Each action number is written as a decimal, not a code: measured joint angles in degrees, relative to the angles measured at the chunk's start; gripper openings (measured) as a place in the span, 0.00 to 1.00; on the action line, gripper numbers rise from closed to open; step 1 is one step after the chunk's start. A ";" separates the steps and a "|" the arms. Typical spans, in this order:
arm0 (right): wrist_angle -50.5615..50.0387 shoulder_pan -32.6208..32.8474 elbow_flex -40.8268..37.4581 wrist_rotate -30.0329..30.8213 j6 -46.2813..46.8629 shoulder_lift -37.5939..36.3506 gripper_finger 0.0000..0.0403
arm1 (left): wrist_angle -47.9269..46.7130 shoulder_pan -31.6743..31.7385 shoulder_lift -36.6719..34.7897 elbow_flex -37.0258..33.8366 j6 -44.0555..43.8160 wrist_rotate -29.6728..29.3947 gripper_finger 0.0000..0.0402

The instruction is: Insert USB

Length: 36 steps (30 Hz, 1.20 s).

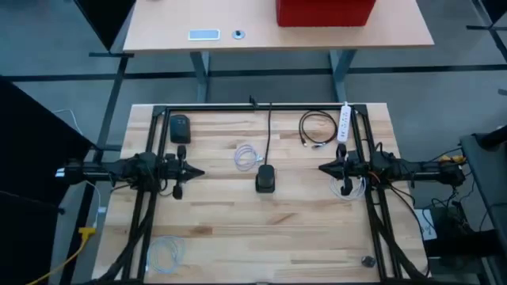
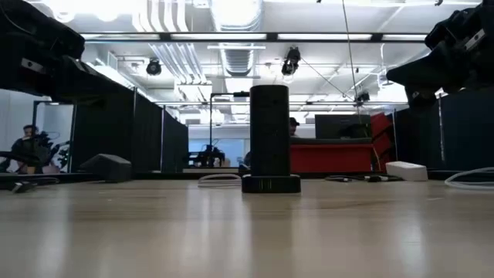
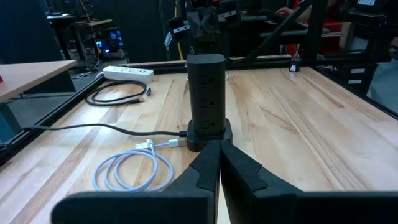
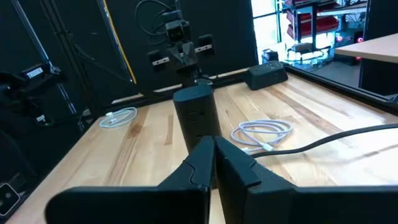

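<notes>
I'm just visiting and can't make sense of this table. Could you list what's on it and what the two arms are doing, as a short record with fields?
Table: wooden table inside a black frame
Centre: upright black power tower, its cord running to the far edge
Beside the tower: coiled white USB cable
Far right: white power strip and coiled black cable
Far left: small black box
Near left: another white cable coil
Left gripper: shut, empty, pointing at the tower
Right gripper: shut, empty, pointing at the tower
Task progress: USB not yet picked up

You see a black power tower [image 1: 265,179] standing upright at the table's centre, its cord running toward the far edge. A coiled white USB cable [image 1: 248,155] lies flat just beside it.
</notes>
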 joint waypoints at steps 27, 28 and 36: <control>0.36 0.00 -0.01 0.05 0.09 0.00 0.00 | 0.01 -0.01 0.00 0.00 0.00 0.01 0.00; 0.39 0.00 -0.01 0.05 0.09 0.00 0.00 | 0.01 -0.01 0.00 0.00 0.00 0.01 0.00; 0.77 0.00 -0.02 0.08 0.00 0.00 0.00 | 0.00 0.00 0.01 0.00 0.00 0.00 0.00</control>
